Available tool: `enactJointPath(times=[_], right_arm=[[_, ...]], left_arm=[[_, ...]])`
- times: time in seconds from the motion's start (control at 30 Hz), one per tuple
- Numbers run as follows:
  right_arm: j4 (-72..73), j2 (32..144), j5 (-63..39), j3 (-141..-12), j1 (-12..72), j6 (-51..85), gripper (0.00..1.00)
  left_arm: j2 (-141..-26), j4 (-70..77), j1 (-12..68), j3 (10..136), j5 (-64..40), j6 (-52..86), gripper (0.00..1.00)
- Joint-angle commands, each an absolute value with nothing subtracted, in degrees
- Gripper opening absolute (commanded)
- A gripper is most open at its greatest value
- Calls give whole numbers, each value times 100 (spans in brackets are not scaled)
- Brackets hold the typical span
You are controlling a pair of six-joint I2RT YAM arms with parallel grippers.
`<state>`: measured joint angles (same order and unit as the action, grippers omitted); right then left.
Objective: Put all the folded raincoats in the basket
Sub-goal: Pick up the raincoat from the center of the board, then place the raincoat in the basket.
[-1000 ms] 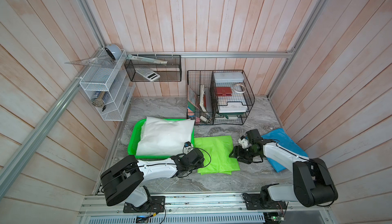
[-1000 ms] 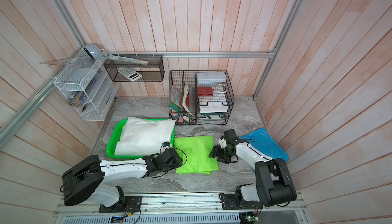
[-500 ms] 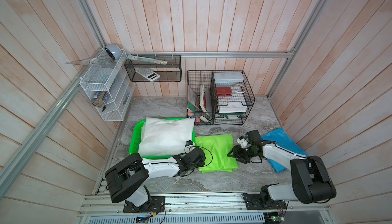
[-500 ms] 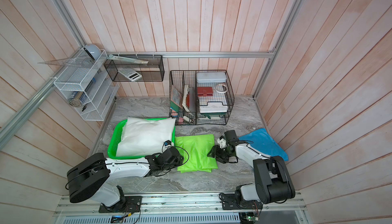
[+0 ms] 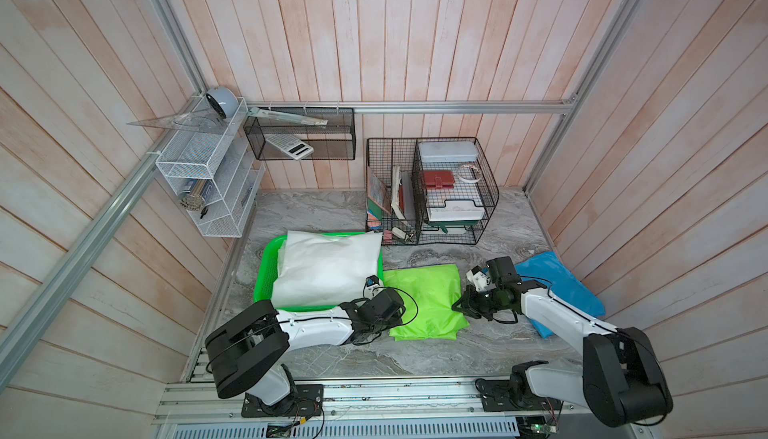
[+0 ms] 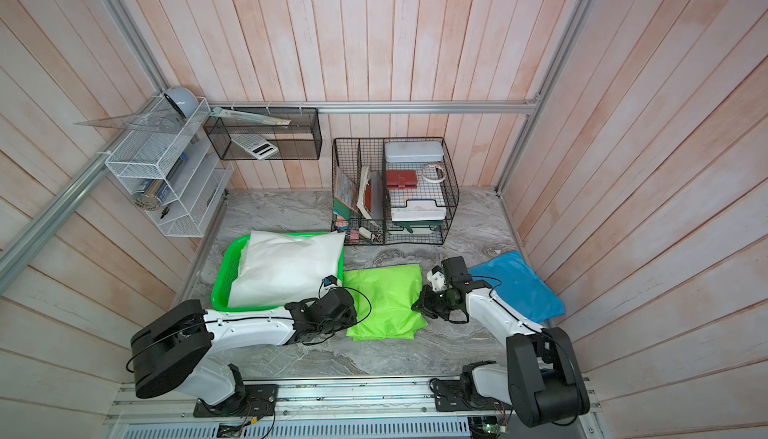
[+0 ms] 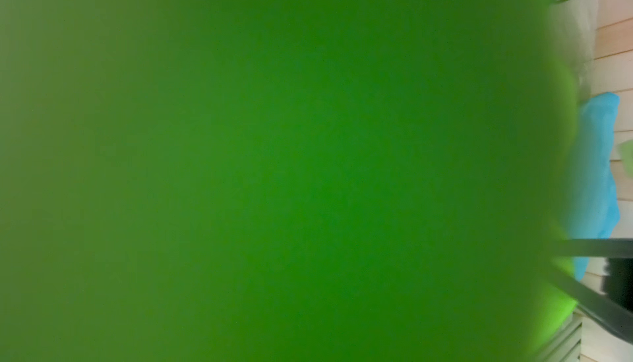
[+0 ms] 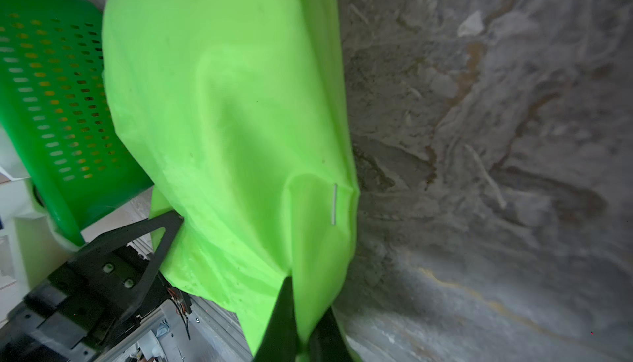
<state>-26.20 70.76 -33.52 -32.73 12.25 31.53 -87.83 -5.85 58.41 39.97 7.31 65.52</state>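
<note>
A folded lime-green raincoat (image 5: 424, 300) (image 6: 382, 304) lies flat on the marble table, just right of the bright green basket (image 5: 264, 275) (image 6: 224, 275). My left gripper (image 5: 392, 316) (image 6: 351, 318) sits low at the raincoat's left edge. Green cloth (image 7: 274, 154) blankets the left wrist view and hides the jaws there. My right gripper (image 5: 459, 306) (image 6: 417, 306) is at the right edge. In the right wrist view its jaws (image 8: 301, 329) are shut, pinching a fold of the raincoat (image 8: 233, 120), with the perforated basket (image 8: 51, 103) beyond.
A white folded bundle (image 5: 328, 270) fills most of the basket. A blue folded bundle (image 5: 557, 287) lies by the right wall. A black wire organiser (image 5: 432, 196) stands at the back. A white wire rack (image 5: 208, 183) and a black mesh shelf (image 5: 299, 138) hang on the walls.
Both grippers have closed on the raincoat's opposite edges. The left arm has slid a little further in under the cloth's left edge. The raincoat still lies on the table.
</note>
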Motion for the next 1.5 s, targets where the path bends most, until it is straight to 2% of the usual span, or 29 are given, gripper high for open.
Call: enactJointPath(times=[0.0,0.43,0.7,0.9,1.1,1.33,1.47], right_arm=[[-3156,6669,-3272,-3427,1229,3194,0],[-4486,5107,-3170,-4205,1237,3510,0],[-4130,5161,-3342,-4976,1351,4260,0],[-3255,6211,-2843,-5742,2504,4867,0],[-2473,7844,-2334,-6857,3551,5149,0],[-1987,9915,-2249,-8342,4099,5367,1],[-2031,10805,-2169,-9043,4257,5367,0]], left_arm=[[-8564,-1352,5979,4299,535,6379,2],[-7809,-2240,6248,5370,619,6053,0],[-7232,-3485,6013,6087,1176,5465,0],[-6460,-4236,4742,6078,1029,4992,0],[-5944,-4779,2983,5965,309,4254,0],[-6264,-5169,1117,5760,-51,3405,0],[-6619,-5164,347,5640,-201,3119,0]])
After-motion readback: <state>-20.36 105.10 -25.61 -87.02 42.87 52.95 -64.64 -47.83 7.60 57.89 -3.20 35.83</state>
